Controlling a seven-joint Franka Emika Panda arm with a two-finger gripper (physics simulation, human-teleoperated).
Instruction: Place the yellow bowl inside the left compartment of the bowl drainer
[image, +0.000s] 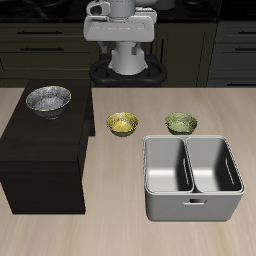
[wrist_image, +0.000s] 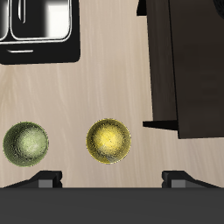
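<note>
Yellow bowl (image: 122, 124) sits upright on the counter (image: 120, 215), untouched, between the dark cabinet (image: 40, 150) and the green bowl (image: 181, 122); in the wrist view the yellow bowl (wrist_image: 110, 140) lies nearly centred ahead of the fingertips. Bowl drainer (image: 193, 205) is just in front of both small bowls, both wells empty, handle slot facing the front edge. Silver-grey bowl (image: 48, 100) rests on top of the cabinet, not involved. Tool (wrist_image: 112, 179) is high, well above the counter, fingers apart, holding nothing. Step: approach, nothing grasped yet. Next move likely calls for descending over the yellow bowl, pinching its rim, then lifting and carrying it into the left compartment; keep clear of the green bowl and cabinet edge.
</note>
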